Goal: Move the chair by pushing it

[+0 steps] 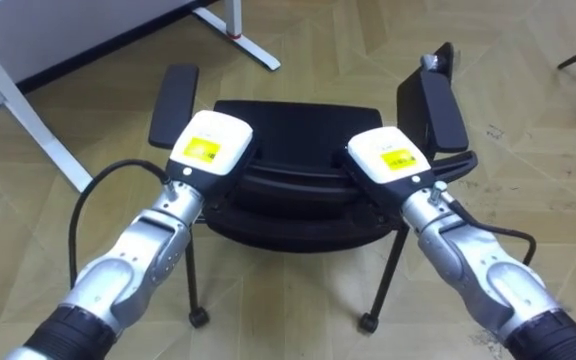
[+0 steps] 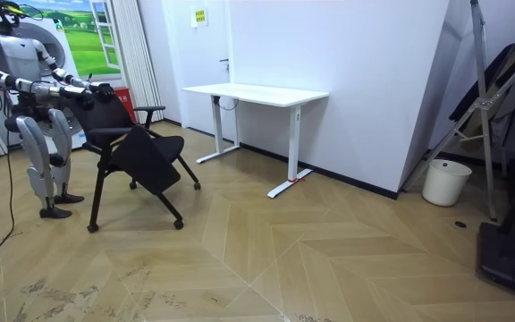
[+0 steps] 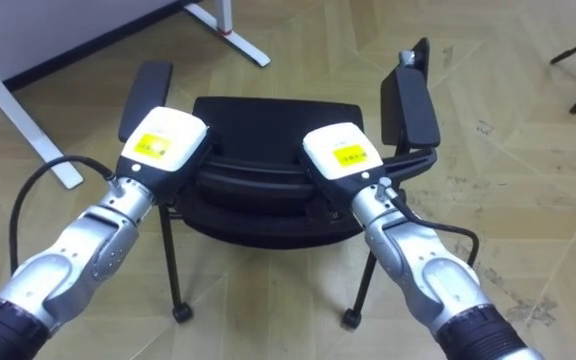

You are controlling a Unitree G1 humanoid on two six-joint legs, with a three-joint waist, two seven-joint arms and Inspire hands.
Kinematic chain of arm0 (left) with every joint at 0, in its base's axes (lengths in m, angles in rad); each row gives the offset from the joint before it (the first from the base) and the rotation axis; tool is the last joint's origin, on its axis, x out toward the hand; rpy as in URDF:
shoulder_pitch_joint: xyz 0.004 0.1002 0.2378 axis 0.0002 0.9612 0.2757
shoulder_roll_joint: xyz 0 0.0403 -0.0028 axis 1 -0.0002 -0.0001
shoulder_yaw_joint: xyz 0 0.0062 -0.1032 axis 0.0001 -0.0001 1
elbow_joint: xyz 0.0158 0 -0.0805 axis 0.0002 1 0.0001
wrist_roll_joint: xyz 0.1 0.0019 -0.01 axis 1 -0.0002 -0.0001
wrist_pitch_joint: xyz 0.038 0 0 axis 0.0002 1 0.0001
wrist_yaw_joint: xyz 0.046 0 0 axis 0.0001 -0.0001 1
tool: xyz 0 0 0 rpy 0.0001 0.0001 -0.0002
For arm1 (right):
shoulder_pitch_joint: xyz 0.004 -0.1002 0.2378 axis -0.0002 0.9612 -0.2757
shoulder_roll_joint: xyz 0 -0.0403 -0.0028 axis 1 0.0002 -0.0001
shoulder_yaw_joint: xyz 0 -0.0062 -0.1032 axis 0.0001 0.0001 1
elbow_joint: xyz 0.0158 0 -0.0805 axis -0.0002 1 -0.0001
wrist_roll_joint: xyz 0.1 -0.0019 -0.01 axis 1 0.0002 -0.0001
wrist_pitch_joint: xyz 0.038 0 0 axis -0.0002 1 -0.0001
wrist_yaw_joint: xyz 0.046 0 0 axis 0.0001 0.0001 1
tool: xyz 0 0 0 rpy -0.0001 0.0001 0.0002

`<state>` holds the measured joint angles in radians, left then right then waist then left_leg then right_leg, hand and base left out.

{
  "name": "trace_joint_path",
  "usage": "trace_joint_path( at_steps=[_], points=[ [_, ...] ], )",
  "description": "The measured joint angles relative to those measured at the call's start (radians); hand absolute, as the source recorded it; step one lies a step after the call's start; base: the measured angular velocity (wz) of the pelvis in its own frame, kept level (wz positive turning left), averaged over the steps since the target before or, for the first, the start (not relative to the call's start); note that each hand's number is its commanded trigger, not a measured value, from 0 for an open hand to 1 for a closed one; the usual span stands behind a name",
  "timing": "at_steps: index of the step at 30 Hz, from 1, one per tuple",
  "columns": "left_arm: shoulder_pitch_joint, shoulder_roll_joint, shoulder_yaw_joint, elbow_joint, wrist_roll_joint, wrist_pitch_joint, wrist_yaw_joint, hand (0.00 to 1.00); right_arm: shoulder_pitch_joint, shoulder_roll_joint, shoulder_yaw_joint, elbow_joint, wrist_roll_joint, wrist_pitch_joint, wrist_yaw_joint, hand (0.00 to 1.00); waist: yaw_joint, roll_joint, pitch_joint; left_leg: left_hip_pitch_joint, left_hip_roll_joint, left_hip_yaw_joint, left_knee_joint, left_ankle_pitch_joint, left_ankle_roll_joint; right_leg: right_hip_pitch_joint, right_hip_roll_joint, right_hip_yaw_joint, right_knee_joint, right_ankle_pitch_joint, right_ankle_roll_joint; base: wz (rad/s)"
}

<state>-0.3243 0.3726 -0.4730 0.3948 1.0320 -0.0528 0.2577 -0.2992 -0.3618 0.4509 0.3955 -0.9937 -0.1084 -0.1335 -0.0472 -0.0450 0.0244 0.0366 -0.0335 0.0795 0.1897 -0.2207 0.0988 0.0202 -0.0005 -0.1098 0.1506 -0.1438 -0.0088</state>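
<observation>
chair [image 1: 298, 125] and both hands at the moment of contact: the black chair stands on the parquet floor [image 1: 308, 40] directly in front of the robot, between it and the white counter [image 2: 256, 92]. the left hand [image 1: 211, 145] and right hand [image 1: 390, 157] rest on the top edge of the backrest, one toward each end; whether they clasp the edge or only press against it cannot be told, since just the backs of the hands show. judged from its thin metal legs and small casters [image 1: 199, 318], the chair is light and should roll readily, though a high push may tip it forward or let it swivel off line. the stiff backrest edge is the sensible place to bear on, with even pressure from both sides; the left armrest [image 1: 173, 100] and right armrest [image 1: 438, 105] stick out and are less stable to push. ahead and to the robot's left, the counter's white foot [image 1: 28, 120] lies near the chair's path, a likely snag. open floor lies ahead to the robot's right, with a white bucket [image 2: 445, 182] well apart by the far wall.
</observation>
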Motion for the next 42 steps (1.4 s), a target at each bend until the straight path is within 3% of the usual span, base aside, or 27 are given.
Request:
trace_joint_path(
  at_steps=[7,13,16,17,21,23,25,27,28,31,33,34,35,36,38,41,42],
  points=[
    [-0.001,-0.016,0.0,0.025,0.0,-0.001,-0.005,1.0,-0.001,0.001,0.008,0.035,-0.023,-0.013,-0.043,1.0,0.0,0.011,0.0,0.008,0.0,-0.005,0.013,0.0,0.0,0.019,-0.002,-0.013,0.0,0.0,0.0,0.03],
    [-0.034,-0.028,0.0,0.085,0.0,-0.031,0.0,1.0,-0.012,0.001,0.008,0.082,-0.029,-0.039,-0.076,1.0,-0.009,0.009,0.0018,0.0,0.004,-0.028,0.041,-0.003,-0.006,0.032,-0.002,-0.042,0.004,-0.001,-0.001,0.14],
    [-0.083,-0.045,0.0,0.16,-0.001,-0.05,0.015,1.0,-0.06,0.009,0.008,0.161,-0.02,-0.073,-0.091,1.0,-0.001,-0.004,0.0124,-0.019,0.006,-0.028,0.078,-0.012,-0.02,0.031,-0.002,-0.049,0.019,-0.01,-0.013,0.08],
    [-0.109,-0.046,0.0,0.185,0.0,-0.059,0.018,1.0,-0.078,0.015,0.008,0.186,-0.014,-0.074,-0.099,1.0,-0.003,-0.014,0.0184,-0.05,0.01,-0.028,0.13,-0.029,-0.046,0.024,-0.002,-0.062,0.031,-0.022,-0.019,0.26],
    [-0.203,-0.066,-0.004,0.304,0.0,-0.082,0.045,1.0,-0.14,0.037,0.008,0.264,0.006,-0.075,-0.115,1.0,-0.016,-0.023,0.026,-0.193,0.047,-0.021,0.372,-0.071,-0.074,-0.051,0.004,-0.115,0.164,-0.079,-0.045,0.32],
    [-0.221,-0.081,-0.003,0.355,-0.001,-0.085,0.063,1.0,-0.153,0.048,0.008,0.295,0.006,-0.075,-0.121,1.0,-0.019,-0.018,0.0289,-0.243,0.074,0.018,0.483,-0.071,-0.075,-0.056,0.004,-0.137,0.214,-0.112,-0.056,0.3],
    [-0.224,-0.088,-0.003,0.37,-0.001,-0.091,0.068,1.0,-0.153,0.049,0.008,0.305,0.006,-0.081,-0.125,1.0,-0.021,-0.017,0.03,-0.291,0.097,0.025,0.601,-0.067,-0.08,-0.065,0.003,-0.155,0.272,-0.16,-0.071,0.28],
    [-0.223,-0.094,-0.002,0.38,-0.004,-0.091,0.089,1.0,-0.154,0.049,0.008,0.308,0.005,-0.088,-0.136,1.0,-0.013,-0.014,0.0372,-0.359,0.122,0.026,0.745,-0.029,-0.118,-0.078,-0.003,-0.165,0.351,-0.205,-0.085,0.18],
    [-0.221,-0.095,-0.001,0.384,-0.005,-0.091,0.097,1.0,-0.154,0.048,0.008,0.308,0.004,-0.093,-0.137,1.0,-0.008,-0.013,0.0388,-0.371,0.125,0.027,0.769,-0.028,-0.119,-0.078,-0.006,-0.165,0.366,-0.215,-0.09,0.05],
    [-0.221,-0.092,0.0,0.39,-0.014,-0.101,0.126,1.0,-0.154,0.043,0.008,0.304,0.005,-0.103,-0.144,1.0,0.012,-0.012,0.0405,-0.475,0.148,0.029,0.673,-0.029,-0.116,-0.092,-0.009,-0.17,0.417,-0.255,-0.098,-0.06],
    [-0.222,-0.094,0.0,0.388,-0.014,-0.105,0.13,1.0,-0.155,0.04,0.008,0.311,-0.007,-0.103,-0.168,1.0,0.025,-0.006,0.0404,-0.509,0.151,0.031,0.455,0.028,-0.12,-0.095,-0.008,-0.167,0.425,-0.271,-0.094,-0.11],
    [-0.222,-0.094,0.0,0.386,-0.014,-0.105,0.132,1.0,-0.155,0.038,0.008,0.311,-0.013,-0.102,-0.176,1.0,0.027,-0.004,0.0395,-0.513,0.151,0.031,0.405,0.044,-0.116,-0.095,-0.008,-0.168,0.428,-0.277,-0.09,-0.07],
    [-0.227,-0.094,0.0,0.381,-0.014,-0.105,0.136,1.0,-0.155,0.035,0.008,0.309,-0.019,-0.1,-0.193,1.0,0.031,-0.005,0.04,-0.514,0.149,0.03,0.345,0.096,-0.104,-0.099,-0.013,-0.167,0.439,-0.292,-0.082,0.0],
    [-0.236,-0.093,0.0,0.38,-0.014,-0.105,0.143,1.0,-0.157,0.032,0.008,0.305,-0.026,-0.094,-0.209,1.0,0.032,-0.008,0.0382,-0.514,0.138,0.035,0.319,0.145,-0.096,-0.106,-0.023,-0.167,0.445,-0.303,-0.069,0.03],
    [-0.26,-0.088,0.001,0.382,-0.017,-0.104,0.148,1.0,-0.181,0.031,0.008,0.31,-0.033,-0.087,-0.228,1.0,0.035,-0.015,0.0404,-0.513,0.122,0.057,0.301,0.174,-0.084,-0.118,-0.043,-0.162,0.46,-0.312,-0.058,0.02],
    [-0.286,-0.087,0.006,0.383,-0.02,-0.097,0.145,1.0,-0.218,0.033,0.01,0.335,-0.035,-0.085,-0.251,1.0,0.059,-0.023,0.0382,-0.515,0.105,0.082,0.309,0.193,-0.057,-0.122,-0.064,-0.139,0.46,-0.329,-0.037,-0.12],
    [-0.294,-0.086,0.01,0.383,-0.02,-0.094,0.146,1.0,-0.229,0.033,0.017,0.339,-0.035,-0.076,-0.259,1.0,0.065,-0.032,0.0384,-0.513,0.087,0.082,0.315,0.185,-0.046,-0.119,-0.078,-0.138,0.46,-0.34,-0.026,-0.1]
  ],
)
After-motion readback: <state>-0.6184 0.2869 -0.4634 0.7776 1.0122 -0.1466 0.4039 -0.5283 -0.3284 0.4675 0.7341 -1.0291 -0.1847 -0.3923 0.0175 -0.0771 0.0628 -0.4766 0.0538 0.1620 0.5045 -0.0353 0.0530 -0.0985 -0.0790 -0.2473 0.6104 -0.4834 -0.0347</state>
